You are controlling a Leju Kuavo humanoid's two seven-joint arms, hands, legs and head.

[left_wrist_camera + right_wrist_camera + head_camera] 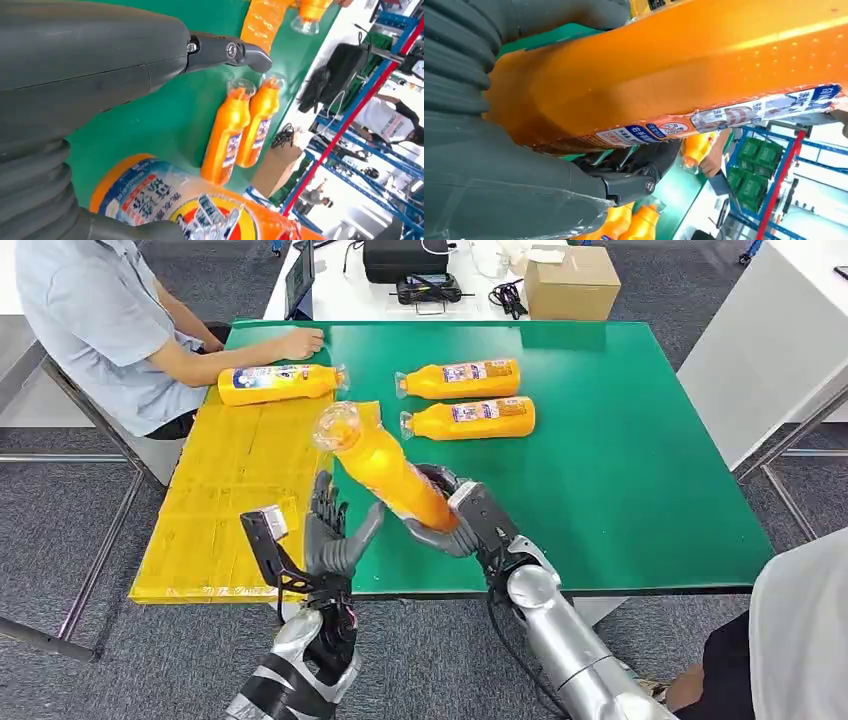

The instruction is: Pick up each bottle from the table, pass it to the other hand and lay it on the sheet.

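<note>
Right hand [455, 520] grips a tilted bottle [385, 468] – left hand [335, 535] spread beside it, holding nothing – three bottles [465, 400] beyond.

I see a green tabletop [640, 480] on grey carpet floor [60, 530]. Beyond it stands a white table [350, 295] carrying a cardboard box [572, 280] and a black case [405, 258]. Blue shelving [380, 150] lines the bright room behind.

green table [640, 470] | yellow sheet [235, 490] | three bottles [462, 379] lying
</note>
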